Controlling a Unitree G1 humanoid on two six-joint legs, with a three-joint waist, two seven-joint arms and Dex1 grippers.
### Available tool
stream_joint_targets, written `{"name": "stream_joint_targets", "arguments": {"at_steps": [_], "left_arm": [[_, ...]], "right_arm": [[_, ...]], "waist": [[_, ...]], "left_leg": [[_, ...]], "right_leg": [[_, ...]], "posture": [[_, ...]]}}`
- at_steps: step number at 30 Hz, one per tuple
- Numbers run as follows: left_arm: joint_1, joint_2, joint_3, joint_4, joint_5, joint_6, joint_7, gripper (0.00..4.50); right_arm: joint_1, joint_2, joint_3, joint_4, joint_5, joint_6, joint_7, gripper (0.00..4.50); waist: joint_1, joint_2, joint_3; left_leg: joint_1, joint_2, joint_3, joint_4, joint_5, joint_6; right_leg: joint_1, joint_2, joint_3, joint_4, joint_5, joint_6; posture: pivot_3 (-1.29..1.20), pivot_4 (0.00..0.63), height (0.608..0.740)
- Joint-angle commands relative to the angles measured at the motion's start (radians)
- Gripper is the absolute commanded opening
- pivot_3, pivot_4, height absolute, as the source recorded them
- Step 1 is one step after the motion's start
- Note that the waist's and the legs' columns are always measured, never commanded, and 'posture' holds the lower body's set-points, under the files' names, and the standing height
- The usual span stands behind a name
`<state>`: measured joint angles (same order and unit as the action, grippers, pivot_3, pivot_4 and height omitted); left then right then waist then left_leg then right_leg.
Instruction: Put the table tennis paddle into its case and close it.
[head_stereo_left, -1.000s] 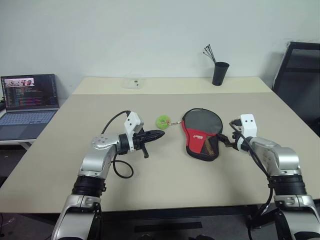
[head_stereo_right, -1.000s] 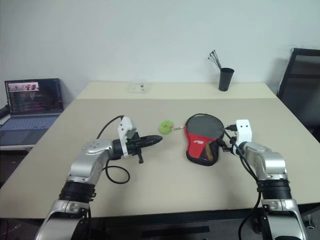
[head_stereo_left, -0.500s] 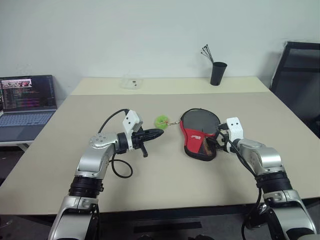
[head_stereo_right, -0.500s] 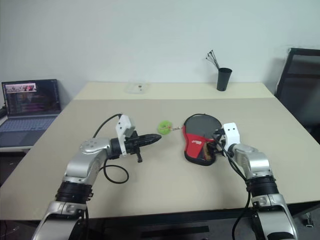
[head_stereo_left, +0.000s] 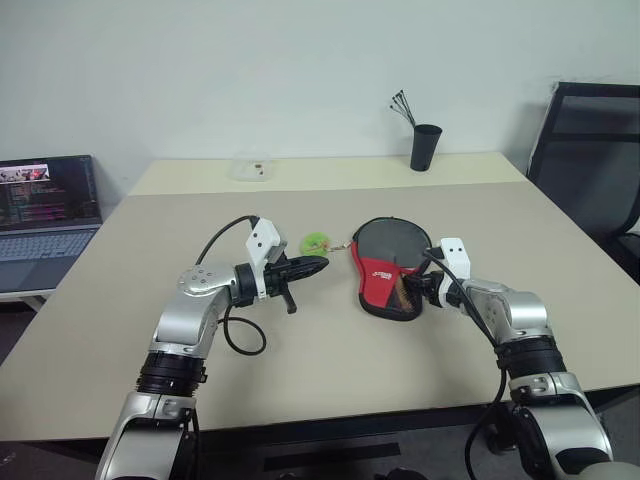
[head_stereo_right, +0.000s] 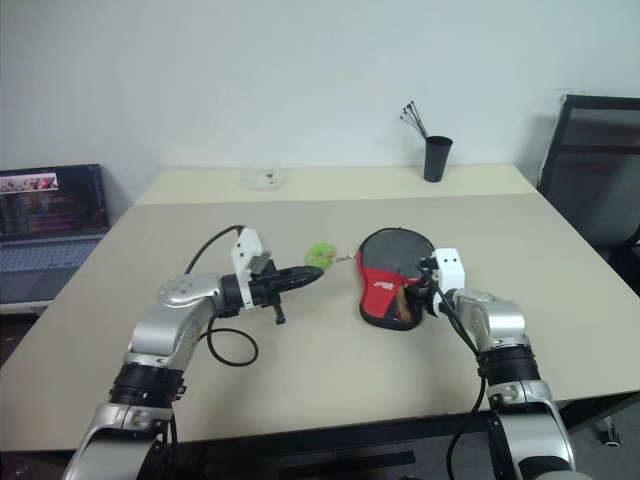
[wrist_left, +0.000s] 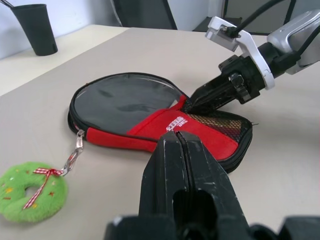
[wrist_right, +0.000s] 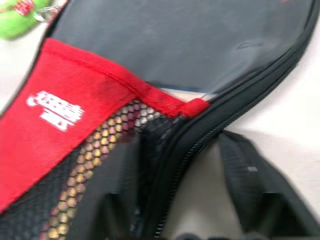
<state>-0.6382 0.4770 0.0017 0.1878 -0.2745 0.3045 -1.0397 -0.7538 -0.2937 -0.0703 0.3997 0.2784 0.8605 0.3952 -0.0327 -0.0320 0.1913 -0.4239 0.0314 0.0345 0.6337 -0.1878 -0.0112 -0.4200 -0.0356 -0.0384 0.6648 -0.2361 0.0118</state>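
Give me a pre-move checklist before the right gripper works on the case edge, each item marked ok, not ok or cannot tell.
1. The case lies flat on the table: ok.
2. Right gripper is at the case's edge by the mesh pocket, one finger on each side of the zip edge: ok.
3. Right gripper has a firm hold: cannot tell.
4. Left gripper is shut, empty and apart from the case: ok.
5. Green tag lies clear of both grippers: ok.
6. Case zipped shut: cannot tell.
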Motion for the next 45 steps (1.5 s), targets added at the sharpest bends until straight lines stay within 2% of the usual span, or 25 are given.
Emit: {"name": "stream_joint_targets", "arguments": {"at_steps": [1, 4, 5, 13, 21, 31, 45], "left_arm": [[0.003, 0.019, 0.002, -0.055, -0.019, 0.001, -0.004, 0.00], [0.016, 0.031, 0.008, -0.057, -0.024, 0.005, -0.009, 0.00], [0.027, 0.042, 0.014, -0.057, -0.030, 0.015, -0.016, 0.00], [0.137, 0.159, 0.022, -0.096, -0.059, 0.056, -0.099, 0.00], [0.208, 0.208, 0.040, -0.188, -0.146, 0.141, -0.141, 0.00], [0.281, 0.267, 0.053, -0.240, -0.189, 0.127, -0.195, 0.00], [0.312, 0.318, 0.084, -0.261, -0.223, 0.129, -0.233, 0.00]], "right_arm": [[0.010, 0.033, 0.006, 0.057, 0.009, 0.043, 0.005, 0.94], [0.003, 0.051, -0.009, 0.070, 0.015, 0.049, -0.002, 0.06], [-0.001, 0.061, -0.017, 0.068, 0.024, 0.057, -0.003, 0.01], [-0.007, 0.089, 0.021, -0.075, 0.091, 0.173, 0.086, 0.01], [0.017, 0.098, 0.098, -0.220, 0.132, 0.268, 0.163, 0.01], [0.063, 0.181, 0.078, -0.375, 0.153, 0.396, 0.078, 0.01], [0.243, 0.240, 0.029, -0.751, 0.250, 0.701, -0.021, 0.01]], "waist": [[0.000, -0.001, -0.001], [-0.001, -0.001, -0.001], [-0.001, -0.001, -0.001], [-0.007, -0.001, -0.001], [-0.008, -0.001, -0.001], [-0.004, -0.001, -0.001], [0.001, 0.000, -0.001]], "left_leg": [[0.001, 0.000, 0.000, 0.000, 0.000, 0.000], [0.005, 0.000, 0.001, -0.003, 0.000, 0.000], [0.007, 0.000, 0.002, -0.003, 0.000, 0.000], [0.007, 0.007, 0.003, -0.005, 0.000, 0.000], [0.005, 0.016, 0.004, -0.006, -0.001, -0.002], [0.005, 0.017, 0.004, -0.006, -0.002, -0.003], [0.003, 0.017, 0.002, -0.006, -0.003, -0.005]], "right_leg": [[0.000, 0.000, 0.000, 0.000, 0.000, 0.000], [0.003, 0.000, 0.001, 0.000, 0.000, 0.000], [0.004, 0.000, 0.002, 0.000, 0.000, 0.000], [0.003, 0.002, 0.002, -0.002, 0.000, -0.001], [-0.001, 0.012, 0.003, -0.001, -0.001, -0.004], [-0.002, 0.013, 0.003, -0.002, -0.002, -0.008], [-0.003, 0.012, 0.001, -0.002, -0.003, -0.010]], "posture": [[0.00, 0.150, 0.740], [0.00, 0.150, 0.740], [0.00, 0.150, 0.740], [0.00, 0.150, 0.740], [0.00, 0.150, 0.740], [0.00, 0.150, 0.740], [0.00, 0.150, 0.740]]}}
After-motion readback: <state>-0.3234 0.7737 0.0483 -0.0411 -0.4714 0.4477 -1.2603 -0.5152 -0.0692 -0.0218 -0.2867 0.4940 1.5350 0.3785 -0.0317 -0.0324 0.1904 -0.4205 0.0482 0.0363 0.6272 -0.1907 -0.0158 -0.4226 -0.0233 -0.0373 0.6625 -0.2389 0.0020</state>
